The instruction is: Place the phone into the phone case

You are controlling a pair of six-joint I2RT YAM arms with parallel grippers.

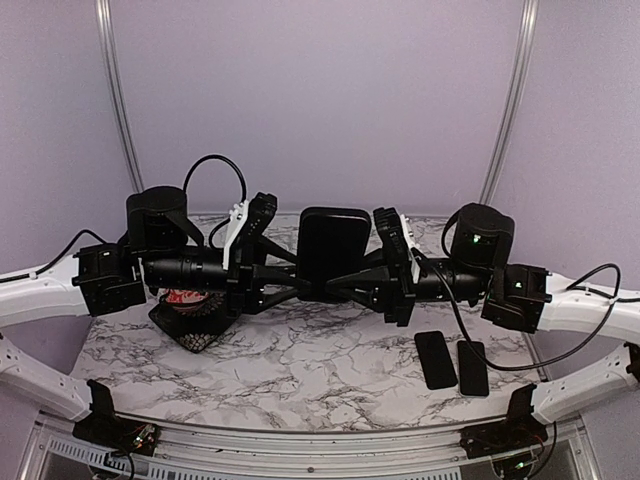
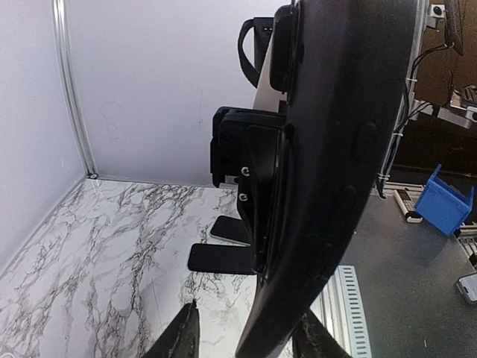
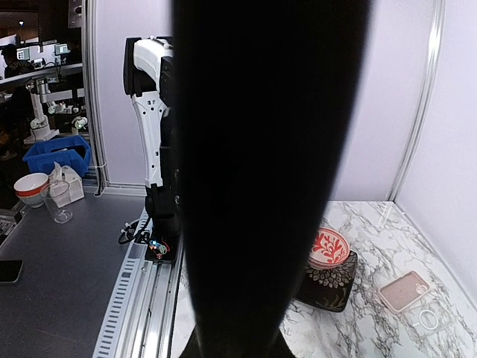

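A black phone case (image 1: 333, 245) hangs in the air over the middle of the table, between both grippers. It fills the left wrist view (image 2: 335, 149) and the right wrist view (image 3: 268, 149); I cannot tell if a phone is in it. My right gripper (image 1: 352, 285) is shut on its lower edge, fingers hugging it (image 3: 238, 350). My left gripper (image 1: 298, 288) has its jaws apart around the same edge (image 2: 250, 339), with a gap beside the left finger (image 2: 182, 335). Two black phones (image 1: 435, 358) (image 1: 472, 367) lie flat at the front right, also in the left wrist view (image 2: 220, 258) (image 2: 229, 229).
A red-and-white bowl (image 1: 185, 298) sits on a dark square plate (image 1: 197, 335) at the left, under my left arm; both show in the right wrist view (image 3: 329, 247) (image 3: 332, 291). A pink case (image 3: 402, 291) and a clear ring (image 3: 427, 319) lie beyond them.
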